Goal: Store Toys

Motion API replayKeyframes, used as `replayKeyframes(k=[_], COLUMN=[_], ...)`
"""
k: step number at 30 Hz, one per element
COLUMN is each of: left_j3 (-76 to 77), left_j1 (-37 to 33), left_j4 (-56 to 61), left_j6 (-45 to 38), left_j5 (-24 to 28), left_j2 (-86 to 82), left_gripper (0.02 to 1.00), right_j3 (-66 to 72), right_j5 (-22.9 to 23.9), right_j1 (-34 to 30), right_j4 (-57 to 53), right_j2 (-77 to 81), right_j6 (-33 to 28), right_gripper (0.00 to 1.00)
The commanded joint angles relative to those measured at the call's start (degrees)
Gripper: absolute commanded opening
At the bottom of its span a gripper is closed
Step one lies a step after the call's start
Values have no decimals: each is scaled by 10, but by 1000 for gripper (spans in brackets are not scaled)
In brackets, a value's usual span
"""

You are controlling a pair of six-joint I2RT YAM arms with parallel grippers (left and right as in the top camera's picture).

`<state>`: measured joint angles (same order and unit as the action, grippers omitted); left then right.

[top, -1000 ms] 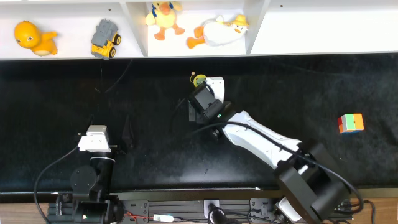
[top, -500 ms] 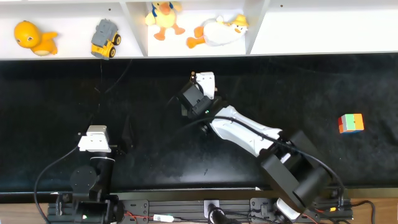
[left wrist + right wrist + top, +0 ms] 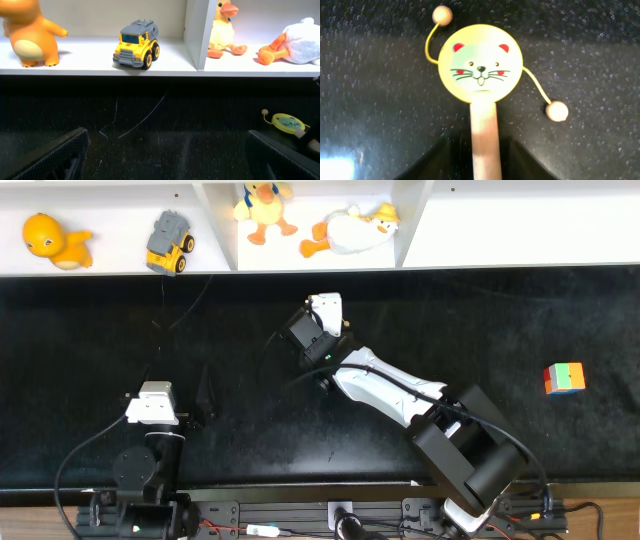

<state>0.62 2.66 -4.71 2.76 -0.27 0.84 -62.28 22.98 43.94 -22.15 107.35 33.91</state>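
- Yellow cat-face rattle drum [image 3: 481, 65] lies flat on the black tabletop [image 3: 500, 320], its pale wooden handle [image 3: 485, 135] running back between the fingers [image 3: 437, 162] of the right claw [image 3: 482, 167].
- That claw is closing: one finger stands on each side of the handle, with a dark gap on both sides.
- The drum head lies just past the fingertips. One string bead [image 3: 442, 14] lies by the head's far edge and the other [image 3: 556, 111] beside the handle.
- From above, the right claw is near the tabletop's middle, toward 12 o'clock, just short of the white shelf [image 3: 500, 240].
- A multicoloured cube [image 3: 564, 378] lies well apart, toward 3 o'clock from the claw.
- The left claw [image 3: 167, 145] is spread wide at about 8 o'clock, pinching nothing.
- On the shelf are an orange figure [image 3: 57, 240], a yellow and grey truck [image 3: 169, 242], a plush duck [image 3: 263, 210] and a white plush duck [image 3: 350, 228].
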Motion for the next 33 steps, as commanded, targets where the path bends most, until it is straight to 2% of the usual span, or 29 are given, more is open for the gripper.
replayKeyframes(k=[1, 4, 8, 17, 24, 33], left_j3=[-2, -2, -2, -2, -2, -2], left_j1=[3, 3, 3, 3, 3, 3], left_j4=[-1, -1, -1, -1, -1, -1], left_j6=[-12, -12, -12, -12, -12, -12], left_j5=[-3, -3, -3, -3, -3, -3], left_j2=[-7, -7, -7, -7, -7, -7], left_gripper=[998, 998, 998, 998, 998, 998], right_j3=[-6, -6, -6, -5, -5, -7], right_j5=[-11, -18, -36, -39, -39, -39], right_j1=[3, 1, -14, -88, -173, -282], right_j4=[-1, -5, -26, -189, -271, -275], right_j2=[9, 2, -26, -148, -244, -293], right_j6=[5, 4, 4, -6, -109, -251], right_gripper=[226, 112, 45, 42, 45, 45])
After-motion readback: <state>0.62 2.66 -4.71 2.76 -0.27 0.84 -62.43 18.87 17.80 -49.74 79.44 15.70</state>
